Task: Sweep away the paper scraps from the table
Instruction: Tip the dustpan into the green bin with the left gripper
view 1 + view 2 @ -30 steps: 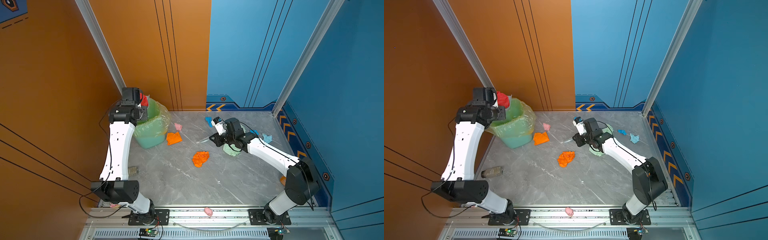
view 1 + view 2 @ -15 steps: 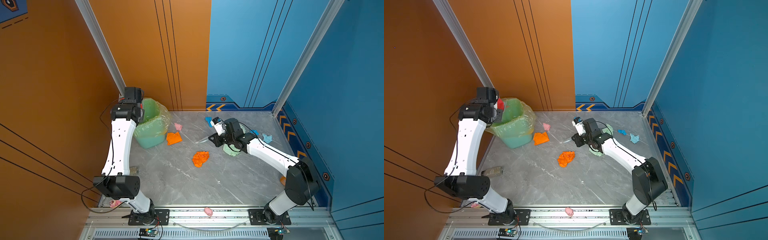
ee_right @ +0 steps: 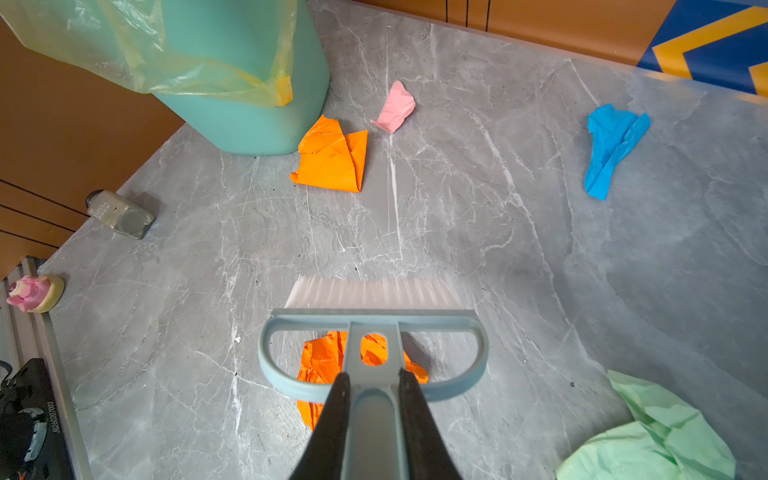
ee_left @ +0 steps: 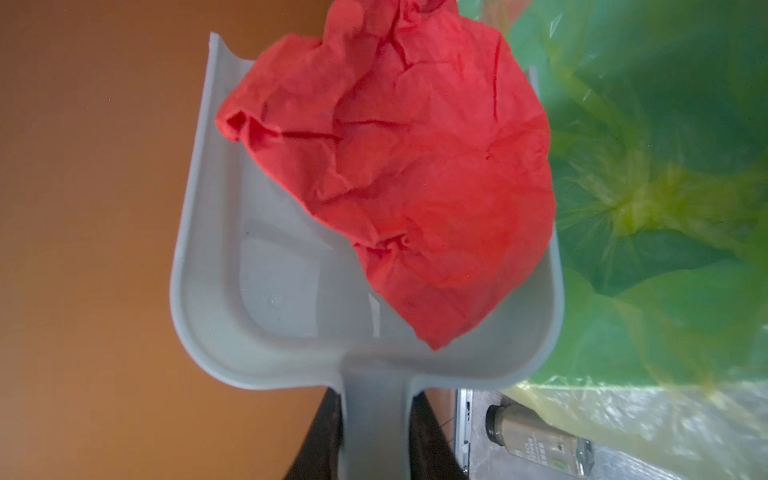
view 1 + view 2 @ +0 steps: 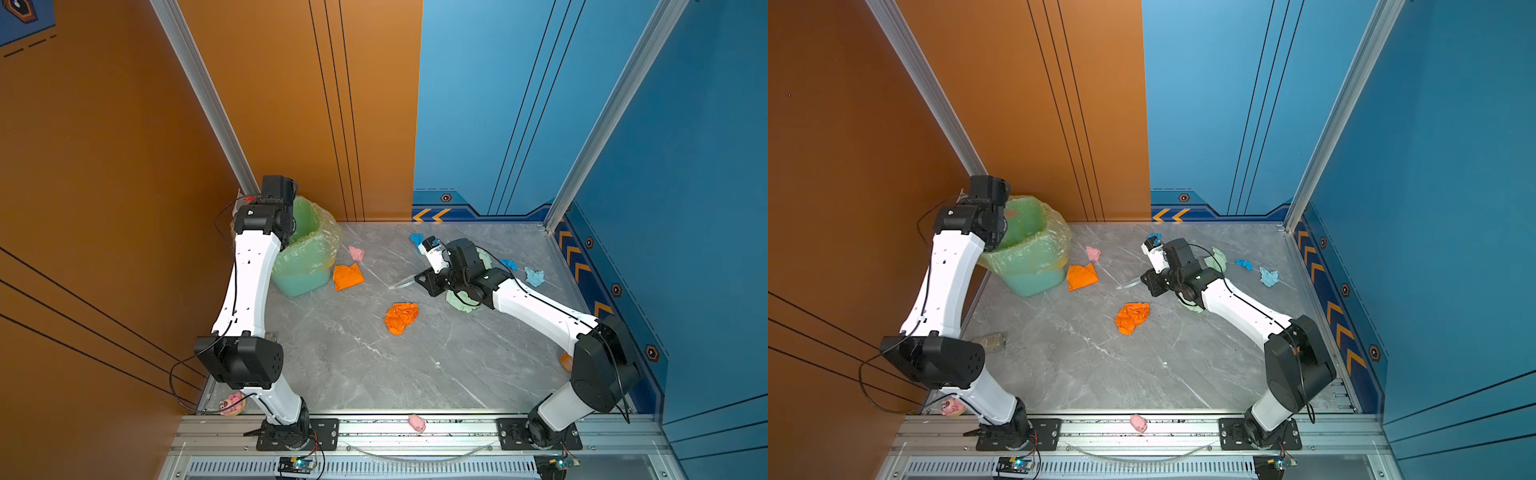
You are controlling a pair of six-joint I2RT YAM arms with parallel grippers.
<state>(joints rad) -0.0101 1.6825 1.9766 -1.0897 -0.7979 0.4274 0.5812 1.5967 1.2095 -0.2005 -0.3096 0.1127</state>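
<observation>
Walls: orange panels [image 5: 124, 166] with thin black lines, left and rear; blue panels [image 5: 478, 104], rear and right. Aluminium corner posts [image 5: 203, 95], two, slanting. Dark blue skirting [image 5: 432, 215] with orange chevrons and hexagon badges [image 5: 446, 198]. Slotted silver rail [image 5: 457, 430] along the front. Light even, diffuse.

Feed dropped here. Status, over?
Left gripper shut on dustpan, red scrap in it, at bin. Right gripper shut on brush. Paper scraps on table. Bottle near edge, clear of brush.

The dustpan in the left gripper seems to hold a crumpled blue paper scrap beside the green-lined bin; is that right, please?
Not quite: the scrap in the dustpan is red, not blue, as the left wrist view shows. The left gripper does hold it beside the green-lined bin.
</observation>
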